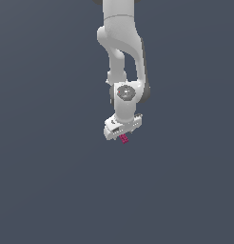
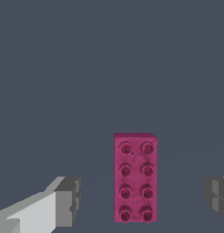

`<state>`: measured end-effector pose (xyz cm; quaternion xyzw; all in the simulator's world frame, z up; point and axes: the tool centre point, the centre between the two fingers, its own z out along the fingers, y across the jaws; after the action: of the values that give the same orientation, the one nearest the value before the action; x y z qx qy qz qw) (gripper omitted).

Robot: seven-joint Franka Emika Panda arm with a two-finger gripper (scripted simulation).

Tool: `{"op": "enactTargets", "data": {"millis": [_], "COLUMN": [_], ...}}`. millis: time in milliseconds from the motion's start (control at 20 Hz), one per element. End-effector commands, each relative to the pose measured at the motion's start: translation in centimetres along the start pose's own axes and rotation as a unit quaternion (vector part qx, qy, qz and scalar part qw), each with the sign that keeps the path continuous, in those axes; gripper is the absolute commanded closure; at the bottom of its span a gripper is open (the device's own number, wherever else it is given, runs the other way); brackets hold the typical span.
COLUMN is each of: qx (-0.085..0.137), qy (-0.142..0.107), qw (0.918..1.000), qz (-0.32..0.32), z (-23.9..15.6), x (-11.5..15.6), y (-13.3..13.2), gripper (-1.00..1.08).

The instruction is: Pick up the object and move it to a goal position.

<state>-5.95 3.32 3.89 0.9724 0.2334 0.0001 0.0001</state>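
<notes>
Slate-grey ground fills both views from edge to edge, and we see no border, wall or rim anywhere on it, so the room around the arm looks open on every side. We find nothing else lying on this surface (image 1: 47, 190); the only things in sight are the white arm (image 1: 122, 43), its end effector (image 1: 122, 131) and the object (image 1: 124, 138).

In the exterior view the arm reaches down from the top of the picture, and the end effector hangs at its lower end, tilted a little. The magenta-pink object peeks out just beneath it, small against the white housing, and we cannot tell from this view whether it rests on the ground or is lifted.

In the wrist view the object (image 2: 135, 177) shows as an elongated studded brick with two rows of four round bumps on its upper face. The end effector (image 2: 143, 200) is spread wide: one grey finger pad (image 2: 68, 200) stands well clear of one long side of the brick, the other pad (image 2: 217, 198) clear of the opposite side. Neither pad touches it. The brick lies between the two, its long axis running across the line that joins the pads.
</notes>
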Motion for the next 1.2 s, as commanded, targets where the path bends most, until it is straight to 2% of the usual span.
{"op": "enactTargets", "data": {"millis": [0, 350, 400, 1150], "qx": [0.0, 0.0, 0.0, 0.0], "qy": [0.0, 0.0, 0.0, 0.0], "qw": [1.0, 1.0, 1.0, 1.0], "qz": [-0.001, -0.001, -0.001, -0.001], "z": [1.3, 2.7, 2.7, 2.1], "x": [-0.1, 0.0, 0.0, -0.1], "y": [0.0, 0.0, 0.0, -0.2], "gripper": [-0.92, -0.92, 1.08, 1.08]}}
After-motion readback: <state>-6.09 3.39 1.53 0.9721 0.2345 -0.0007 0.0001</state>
